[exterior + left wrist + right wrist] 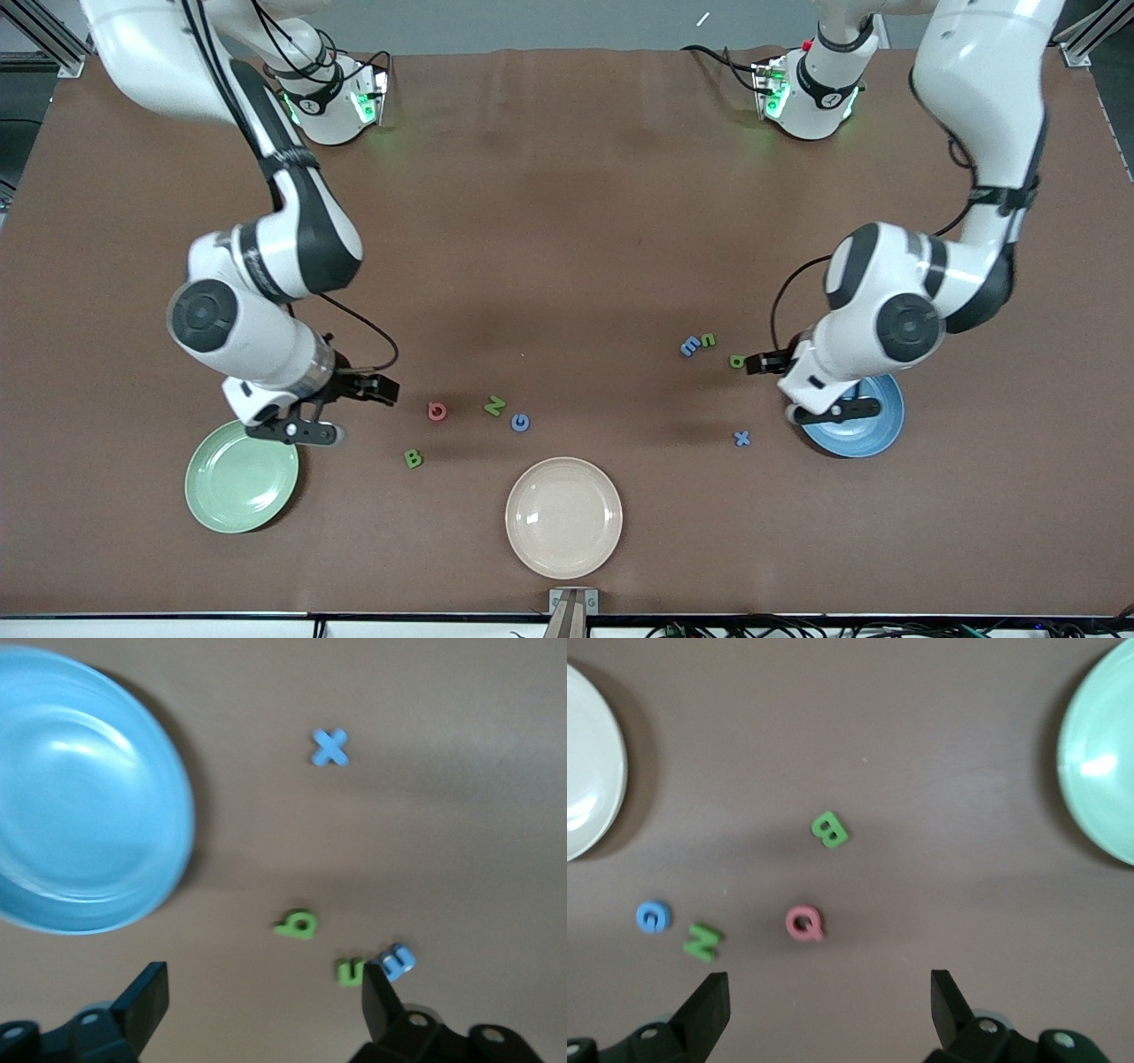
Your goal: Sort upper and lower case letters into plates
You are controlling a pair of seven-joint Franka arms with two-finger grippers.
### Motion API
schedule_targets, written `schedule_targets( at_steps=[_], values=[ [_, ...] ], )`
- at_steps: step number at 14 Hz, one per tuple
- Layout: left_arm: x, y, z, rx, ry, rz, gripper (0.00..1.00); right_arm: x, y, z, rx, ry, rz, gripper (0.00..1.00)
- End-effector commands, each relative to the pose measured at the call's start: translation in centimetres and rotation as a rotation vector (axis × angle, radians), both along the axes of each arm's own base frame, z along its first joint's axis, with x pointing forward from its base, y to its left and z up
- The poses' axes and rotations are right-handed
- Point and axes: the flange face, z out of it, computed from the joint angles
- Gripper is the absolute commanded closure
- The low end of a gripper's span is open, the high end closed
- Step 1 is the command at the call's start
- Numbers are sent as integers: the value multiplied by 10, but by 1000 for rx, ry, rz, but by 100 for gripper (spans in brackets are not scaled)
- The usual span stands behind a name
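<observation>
The pale mint green plate (239, 483) (1103, 762) lies toward the right arm's end of the table and holds nothing. My right gripper (301, 432) (830, 1005) hangs open over the plate's rim, nothing between its fingers. Beside it lie a red Q (437, 410) (803, 923), green N (494, 406) (702, 941), blue G (520, 423) (653, 916) and green B (413, 458) (829, 829). The blue plate (873, 434) (89, 797) lies toward the left arm's end, partly hidden under my open left gripper (833, 410) (266, 1001). Near it lie a blue x (742, 438) (330, 747), green b (737, 361) (297, 925), green u (708, 339) (350, 972) and a small blue letter (690, 346) (397, 961).
A cream-beige plate (563, 517) (589, 771) sits mid-table, nearest the front camera, with nothing on it. Both arm bases (337, 97) (811, 93) stand at the table's back edge. The brown table (567, 221) stretches bare between the bases and the letters.
</observation>
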Motion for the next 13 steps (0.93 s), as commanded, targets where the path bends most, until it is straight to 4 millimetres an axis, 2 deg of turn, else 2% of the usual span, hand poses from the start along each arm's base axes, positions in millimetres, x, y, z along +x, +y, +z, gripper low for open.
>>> schedule_targets(
  at_steps=[1,3,5,8,10,13],
  values=[
    [-5,-27,-37,25,17,19,14,6,25,-52,12,-14,-65,0],
    [-13,-26,-49,53,30,-1,14,4,37,-86,13,-25,-63,0],
    [-24,-20,-69,66,1,-15,15,1,45,-112,-3,-22,-40,0],
    [-43,-14,-101,30,-63,-10,19,-3,53,-133,-21,-40,-10,0],
    [-47,-13,-105,33,-57,-11,24,-6,60,-140,-26,-41,6,3],
    [-55,-8,-105,43,-47,-13,33,-13,69,-151,-100,-56,52,18]
  ],
)
